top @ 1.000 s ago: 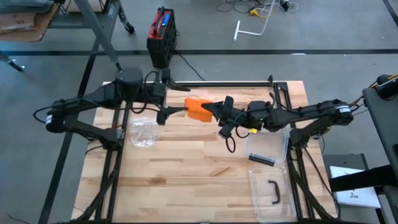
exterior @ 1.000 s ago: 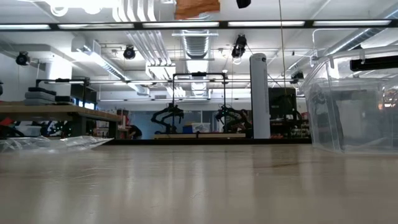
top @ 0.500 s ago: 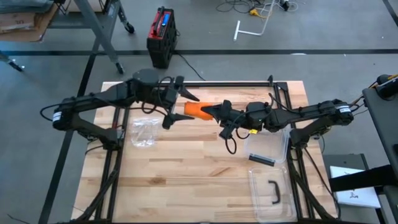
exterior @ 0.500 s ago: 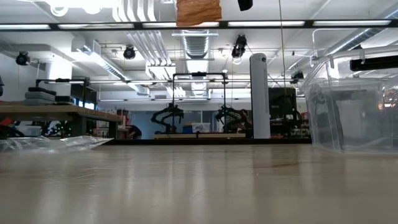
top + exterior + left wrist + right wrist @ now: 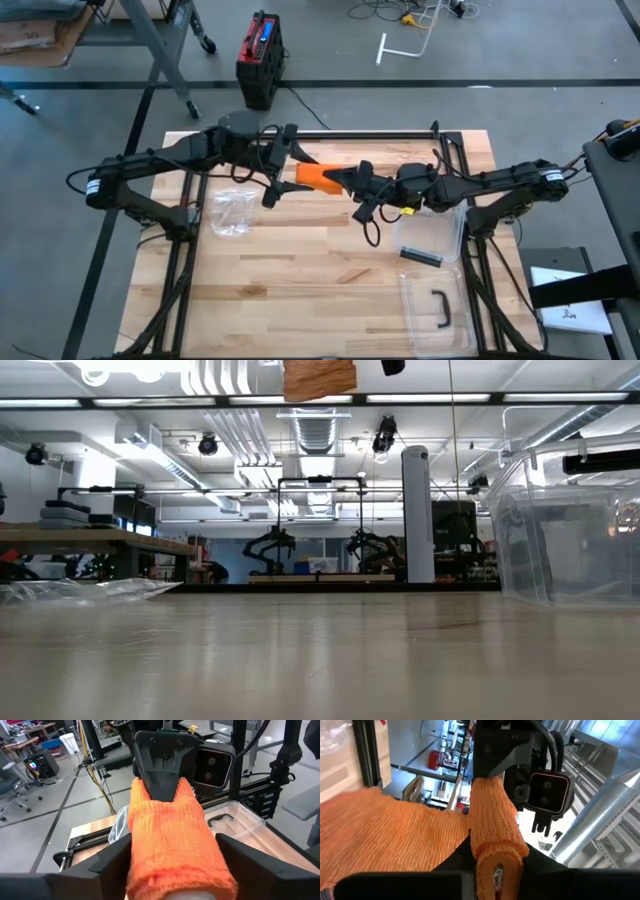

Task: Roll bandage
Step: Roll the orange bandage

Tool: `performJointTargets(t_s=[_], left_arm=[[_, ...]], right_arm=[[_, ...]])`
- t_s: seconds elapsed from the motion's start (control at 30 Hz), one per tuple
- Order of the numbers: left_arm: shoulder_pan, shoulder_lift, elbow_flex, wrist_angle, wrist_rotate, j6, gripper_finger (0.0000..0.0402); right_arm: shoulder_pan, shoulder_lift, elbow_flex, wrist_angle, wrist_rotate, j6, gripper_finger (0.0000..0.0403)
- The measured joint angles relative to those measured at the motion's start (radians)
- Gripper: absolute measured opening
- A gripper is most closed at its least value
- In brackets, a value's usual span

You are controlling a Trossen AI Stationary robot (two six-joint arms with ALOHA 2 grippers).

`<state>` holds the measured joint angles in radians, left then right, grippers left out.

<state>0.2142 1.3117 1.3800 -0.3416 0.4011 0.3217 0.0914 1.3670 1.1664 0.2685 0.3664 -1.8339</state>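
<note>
Wooden table (image 5: pixel 300 270): orange bandage (image 5: pixel 318 176) held aloft mid-far, right gripper (image 5: pixel 345 180) clamped on roll, left gripper (image 5: pixel 283 168) spread wide around it.

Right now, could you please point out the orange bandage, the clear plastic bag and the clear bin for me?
orange bandage (image 5: pixel 316 176): high view, middle of the orange cloth between the two arms.
clear plastic bag (image 5: pixel 230 213): high view, centre of the crumpled film.
clear bin (image 5: pixel 441 232): high view, bare floor of the bin.
</note>
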Motion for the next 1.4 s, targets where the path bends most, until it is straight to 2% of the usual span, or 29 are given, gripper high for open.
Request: performJointTargets(t_s=[0.2,0.43,0.53,0.63,0.73,0.93,1.07,1.23,1.4], left_arm=[[0.0,0.0,0.0,0.0,0.0,0.013,0.0221],[0.0,0.003,-0.001,-0.012,-0.004,0.024,0.0138],[0.0,0.002,-0.001,-0.019,-0.029,0.037,0.0117],[-0.002,-0.003,-0.002,-0.027,-0.081,0.051,0.0114],[-0.002,-0.009,-0.002,-0.025,-0.097,0.062,0.0116],[-0.002,-0.022,-0.002,-0.016,-0.165,0.108,0.0114],[0.0,-0.021,-0.002,-0.019,-0.203,0.122,0.0114],[0.0,-0.019,-0.003,0.01,-0.263,0.142,0.0114],[-0.002,-0.019,-0.003,0.009,-0.265,0.169,0.0114]], right_arm=[[0.0,0.0,0.0,-0.005,-0.001,0.0,0.0059],[0.0,0.0,0.0,-0.011,0.0,0.004,0.0064],[0.0,0.001,0.0,-0.026,0.002,0.074,0.0074],[-0.001,0.001,0.0,-0.033,0.016,0.217,0.0094],[-0.002,-0.004,0.0,-0.033,0.028,0.429,0.0128],[-0.002,-0.05,0.0,-0.044,0.044,0.821,0.0221],[-0.001,-0.076,0.0,-0.035,-0.011,1.015,0.0282],[-0.011,-0.087,0.006,-0.097,-0.062,1.116,0.0331],[-0.018,-0.08,0.022,-0.107,-0.096,1.107,0.0337]])
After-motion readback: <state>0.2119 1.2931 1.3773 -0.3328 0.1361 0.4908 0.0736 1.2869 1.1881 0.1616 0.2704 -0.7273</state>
